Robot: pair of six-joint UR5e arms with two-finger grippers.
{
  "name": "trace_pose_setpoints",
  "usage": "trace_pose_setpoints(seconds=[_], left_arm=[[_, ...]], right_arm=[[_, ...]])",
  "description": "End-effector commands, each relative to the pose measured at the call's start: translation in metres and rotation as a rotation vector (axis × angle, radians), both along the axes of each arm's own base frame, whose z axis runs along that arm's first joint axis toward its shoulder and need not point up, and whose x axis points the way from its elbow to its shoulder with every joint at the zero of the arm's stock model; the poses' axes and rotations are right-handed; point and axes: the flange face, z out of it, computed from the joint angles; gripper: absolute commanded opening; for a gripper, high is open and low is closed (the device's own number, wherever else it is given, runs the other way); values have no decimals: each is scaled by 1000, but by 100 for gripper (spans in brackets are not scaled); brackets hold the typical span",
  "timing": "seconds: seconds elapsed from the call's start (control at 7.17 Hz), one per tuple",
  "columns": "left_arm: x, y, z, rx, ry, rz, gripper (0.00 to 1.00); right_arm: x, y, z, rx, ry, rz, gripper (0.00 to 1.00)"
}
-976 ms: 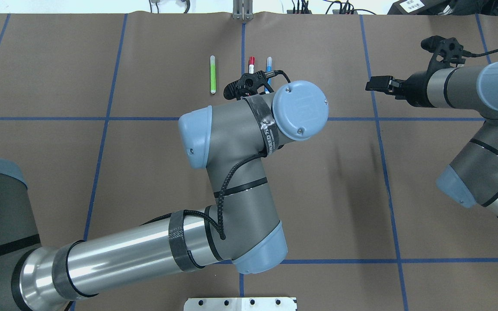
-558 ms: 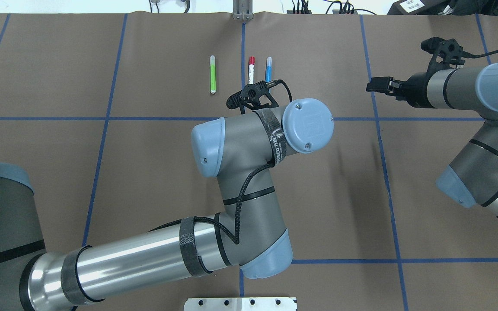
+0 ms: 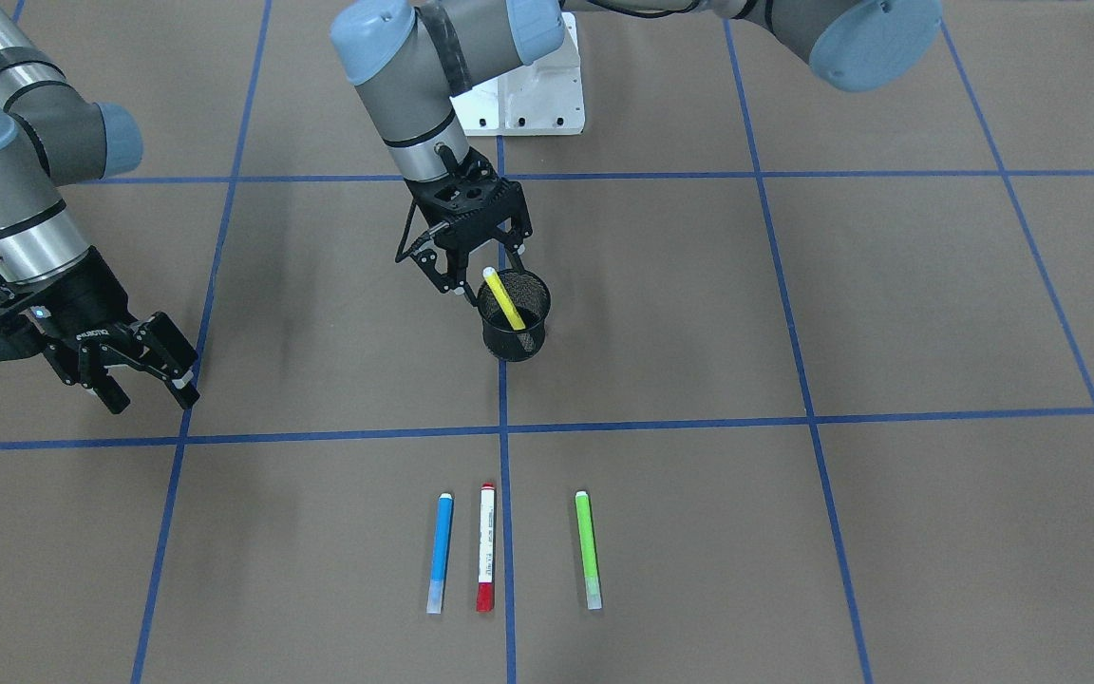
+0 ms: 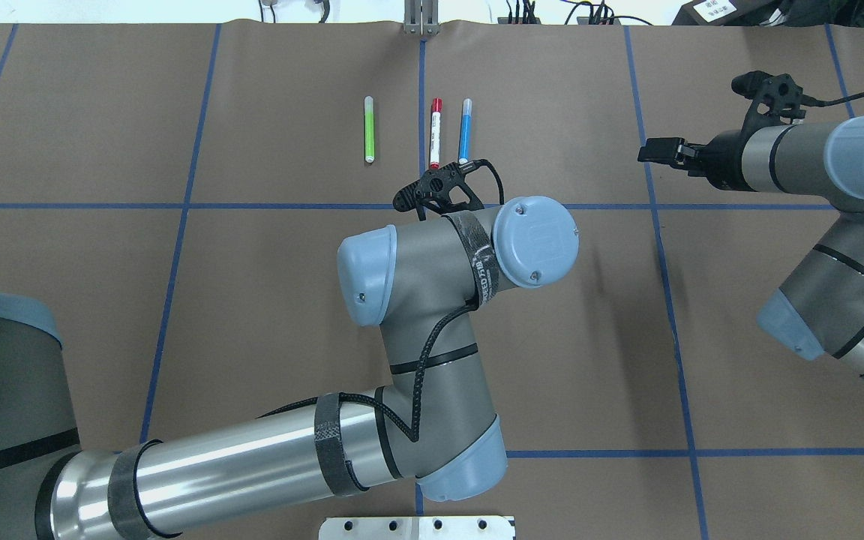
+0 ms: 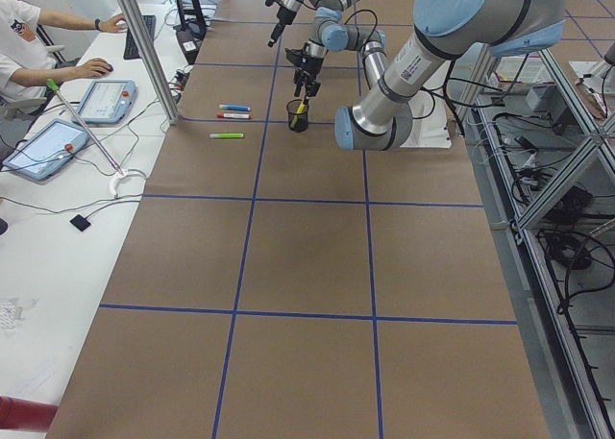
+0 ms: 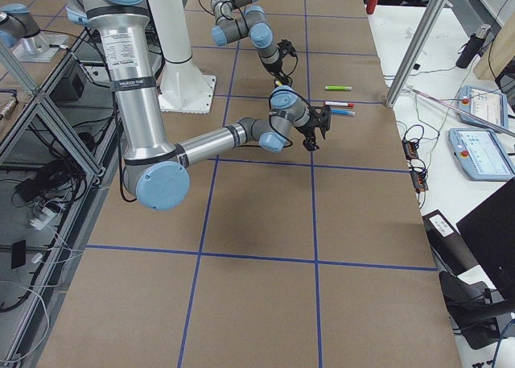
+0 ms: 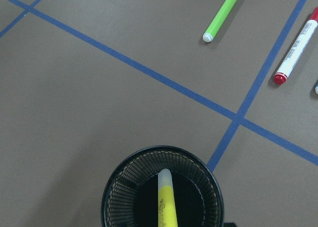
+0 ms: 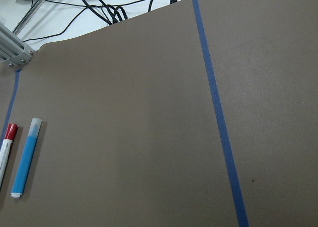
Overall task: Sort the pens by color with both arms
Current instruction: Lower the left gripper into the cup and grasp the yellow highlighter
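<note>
Light: bright, even, from overhead; no dim corners in any view.
Shadows: soft, faint grey smudges on the brown paper-covered tabletop (image 3: 794, 304) near both arms; no hard edges.
Glare: white streaks along the polished silver tube of the left arm (image 4: 214, 469); pale strip past tabletop's far edge blown out in overhead view.
Focus: fixed views sharp; right wrist view slightly soft, grainy.
Distortion: side views wide-angle; blue tape lines (image 4: 64, 205) fan out there, grey metal frame post (image 5: 144, 45) leans.

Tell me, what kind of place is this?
Probably a robot lab. The left arm and right arm reach over a brown table marked with blue tape, and a person is at a side desk with tablets.
</note>
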Motion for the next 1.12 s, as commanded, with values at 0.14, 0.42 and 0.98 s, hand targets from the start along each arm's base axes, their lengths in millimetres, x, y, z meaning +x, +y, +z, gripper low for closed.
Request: trace_pose_setpoints(seconds=[0.14, 0.42, 0.98], left_arm=[[0, 1, 9, -4, -8, 2, 64], [-1, 1, 11, -5, -10, 2, 61], [-3, 4, 6, -3, 1, 5, 57]], right_arm=[[-2, -1, 6, -1, 0, 0, 99], [-1, -1, 7, -2, 1, 0, 99], [-1, -1, 6, -1, -1, 2, 99]])
